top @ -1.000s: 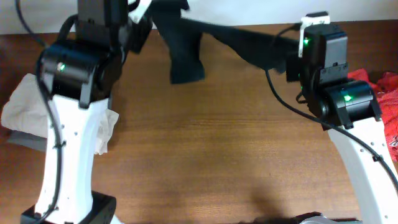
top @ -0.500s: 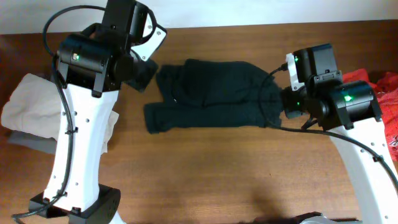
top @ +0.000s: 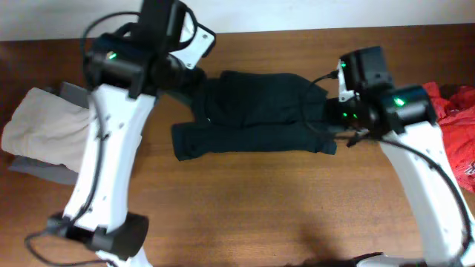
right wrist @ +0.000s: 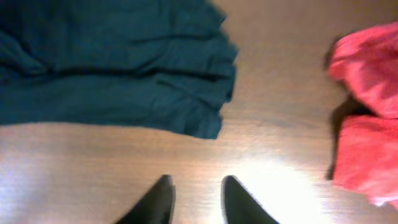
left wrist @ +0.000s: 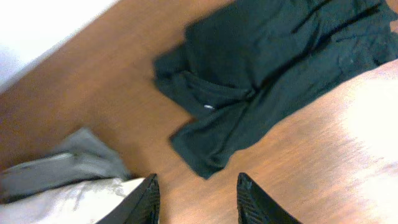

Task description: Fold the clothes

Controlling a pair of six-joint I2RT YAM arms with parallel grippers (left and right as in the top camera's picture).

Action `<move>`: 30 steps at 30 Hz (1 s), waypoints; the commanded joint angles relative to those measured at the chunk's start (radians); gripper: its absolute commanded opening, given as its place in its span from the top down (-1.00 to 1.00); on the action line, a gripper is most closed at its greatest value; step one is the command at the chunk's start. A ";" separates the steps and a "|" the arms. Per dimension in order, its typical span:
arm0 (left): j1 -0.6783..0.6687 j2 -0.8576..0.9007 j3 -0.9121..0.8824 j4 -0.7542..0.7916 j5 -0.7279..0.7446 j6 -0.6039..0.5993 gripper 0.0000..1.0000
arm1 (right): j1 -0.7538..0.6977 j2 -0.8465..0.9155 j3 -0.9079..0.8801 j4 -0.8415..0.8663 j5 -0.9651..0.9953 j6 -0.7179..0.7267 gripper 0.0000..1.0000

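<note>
**A:** Where is the shirt lying?

**B:** The black T-shirt is spread in a wide, rumpled band on the wooden table. It sits toward the table's far edge, between the two arms. Its lower left corner juts out past the rest of the cloth, and its right end shows stacked, slightly ragged layers.

**A:** What are the grippers doing?

**B:** The left gripper hangs above bare wood just off the shirt's left end. Its fingers are partly spread with nothing between them. The right gripper hangs over bare wood just off the shirt's right corner. Its fingers are a narrower gap apart, and it also holds nothing. Neither one touches the cloth.

**A:** How much room is there around the shirt?

**B:** A broad stretch of open wood runs along the shirt's near edge. On the right, a strip of wood separates the shirt from a red garment at the table's right edge. On the left, a beige garment rests on a grey garment, both well apart from the shirt.
</note>
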 commanded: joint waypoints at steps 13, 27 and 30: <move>0.020 0.375 -0.196 0.290 0.078 -0.069 0.45 | -0.061 0.364 -0.023 0.191 -0.245 0.095 0.74; 0.027 0.549 -0.196 0.281 0.118 -0.052 0.54 | -0.065 0.563 -0.023 0.343 -0.380 -0.020 0.02; 0.027 0.558 -0.196 0.282 0.118 -0.052 0.54 | -0.065 0.583 -0.023 0.379 -0.410 -0.084 -0.08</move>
